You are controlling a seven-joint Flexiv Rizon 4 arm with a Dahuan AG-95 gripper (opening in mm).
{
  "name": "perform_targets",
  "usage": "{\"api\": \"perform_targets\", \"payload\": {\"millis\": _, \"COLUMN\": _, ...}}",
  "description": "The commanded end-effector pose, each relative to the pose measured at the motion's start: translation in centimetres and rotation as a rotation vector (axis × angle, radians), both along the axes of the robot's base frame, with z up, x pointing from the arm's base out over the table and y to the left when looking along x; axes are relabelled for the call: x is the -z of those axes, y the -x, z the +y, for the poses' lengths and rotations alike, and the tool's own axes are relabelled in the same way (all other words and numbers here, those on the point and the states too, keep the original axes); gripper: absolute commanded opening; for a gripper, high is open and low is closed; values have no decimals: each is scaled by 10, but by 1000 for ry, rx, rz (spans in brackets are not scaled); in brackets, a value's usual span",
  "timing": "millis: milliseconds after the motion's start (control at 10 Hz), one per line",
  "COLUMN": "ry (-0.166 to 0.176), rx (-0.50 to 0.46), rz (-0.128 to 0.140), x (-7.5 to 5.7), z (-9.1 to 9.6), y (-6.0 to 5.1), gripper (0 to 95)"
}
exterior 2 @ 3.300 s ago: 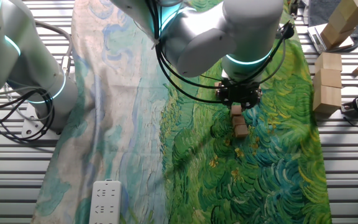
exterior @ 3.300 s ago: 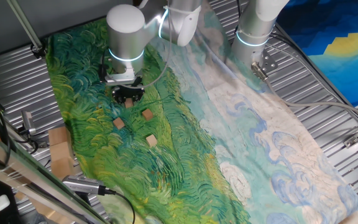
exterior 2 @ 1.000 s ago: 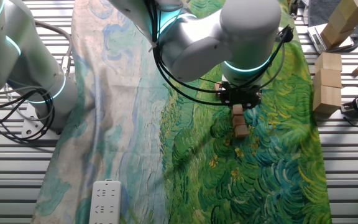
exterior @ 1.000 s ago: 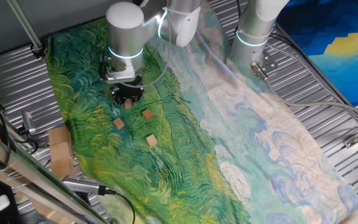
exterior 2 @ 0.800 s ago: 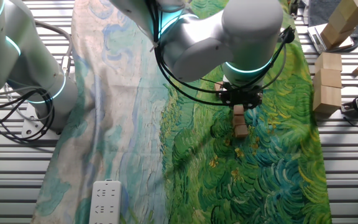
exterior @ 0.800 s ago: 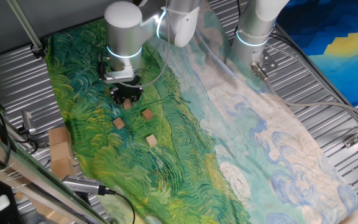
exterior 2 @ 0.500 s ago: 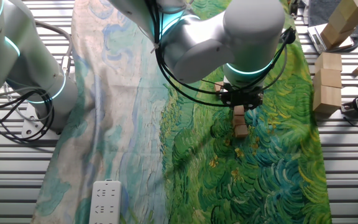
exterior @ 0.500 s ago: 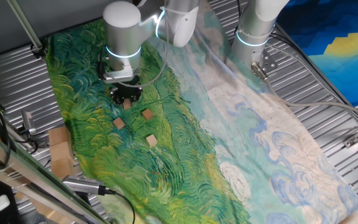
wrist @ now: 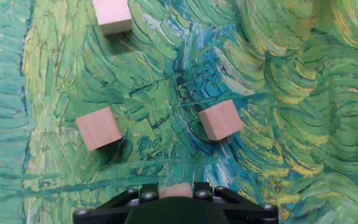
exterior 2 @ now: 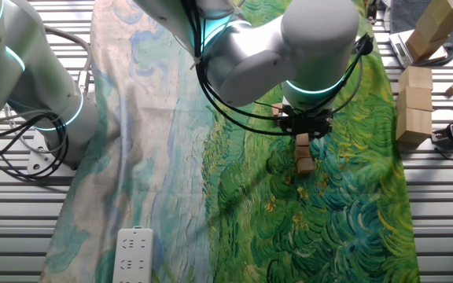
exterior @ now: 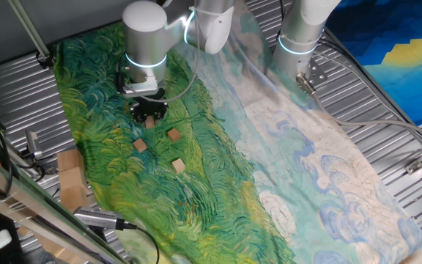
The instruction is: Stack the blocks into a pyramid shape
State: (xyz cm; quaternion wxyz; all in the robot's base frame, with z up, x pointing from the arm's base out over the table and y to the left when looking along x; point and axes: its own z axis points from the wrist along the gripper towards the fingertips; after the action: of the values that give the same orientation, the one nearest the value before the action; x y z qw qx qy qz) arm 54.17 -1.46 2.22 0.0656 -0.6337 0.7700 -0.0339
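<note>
A painted cloth [exterior: 218,147], green on one side and pale blue on the other, covers the ribbed metal table [exterior: 387,95]. The silver arm [exterior: 149,33] reaches down over the green part, and its black gripper [exterior: 149,115] hangs just above the cloth. The fingers are closed on one block [exterior: 151,123], a small light-brown wooden cube held between the tips; in the hand view only its top edge [wrist: 176,189] shows between the jaws.

Three more blocks lie loose on the cloth below and ahead of the hand. Two sit near each other, one [wrist: 99,128] to the left and one [wrist: 220,119] to the right in the hand view, clearly apart with bare cloth between them. A third [wrist: 112,15] lies farther off.

The step in hand appears to be holding the block still, low over the cloth. Two other blocks already stand in a row, with the held one at its end, so a sound move would set this cube flat, square against a neighbour, and lower it fully before letting go. The cloth's wrinkles could tip a cube released early.
</note>
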Motion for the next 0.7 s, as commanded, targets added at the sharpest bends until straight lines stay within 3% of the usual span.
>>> {"api": "perform_targets", "payload": {"millis": 100, "ry": 1, "rx": -4, "rz": -5, "x": 1, "z": -1, "y": 1, "gripper": 0}}
{"api": "perform_targets", "payload": {"millis": 700, "ry": -16, "rx": -8, "rz": -6, "x": 2, "z": -4, "y": 1, "gripper": 0}}
